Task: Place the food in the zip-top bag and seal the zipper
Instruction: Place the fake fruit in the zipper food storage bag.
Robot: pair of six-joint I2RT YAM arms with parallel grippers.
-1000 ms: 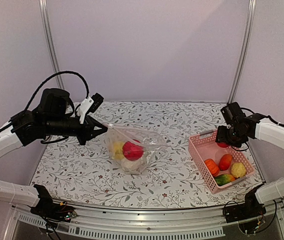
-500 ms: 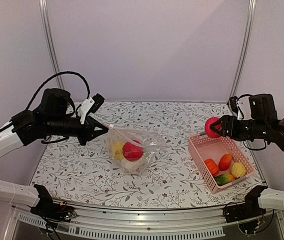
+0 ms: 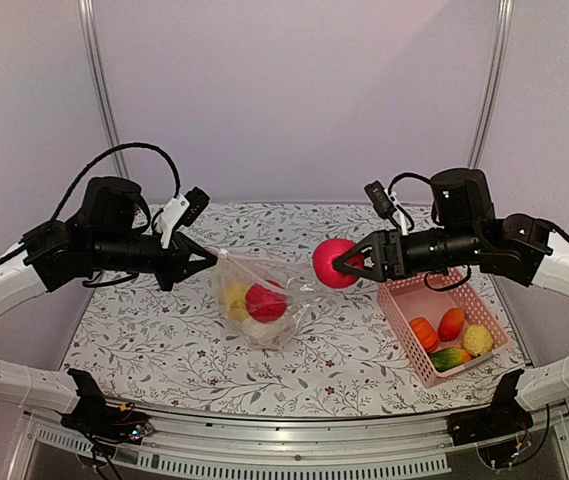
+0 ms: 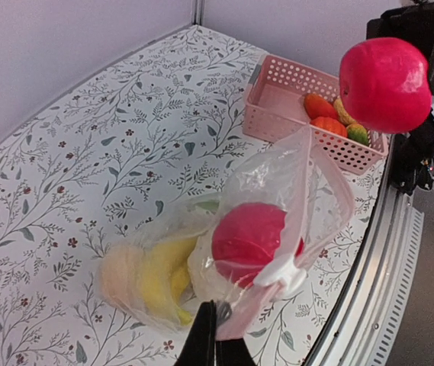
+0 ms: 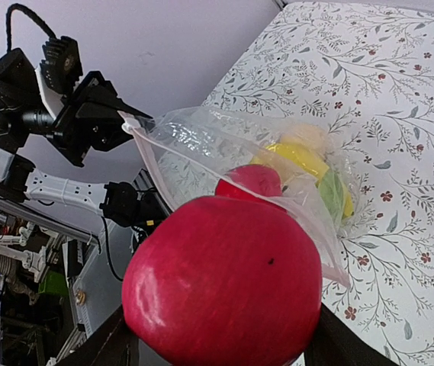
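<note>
Right claw [image 3: 350,265], wide around a round red plastic fruit [image 3: 330,263]: we aim left, into the clear floppy bag [image 3: 299,278] our clamped left claw [image 3: 207,260] lifts

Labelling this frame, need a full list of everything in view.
zip-top bag: 1, clear with pink zipper strip, table centre
red fruit in bag: 1, red, inside the bag
banana: 1, yellow, inside the bag, left of the red one
pale piece: 1, whitish, bottom of the bag
held red fruit: 1, red, in the air right of the bag mouth
basket: 1, pink, slotted, table right
basket food: 4, two orange, one yellow, one green, near end of the basket
table: 1, floral cover
left gripper: 1, black, shut on the bag's mouth corner
right gripper: 1, black, shut on the held red fruit
</note>
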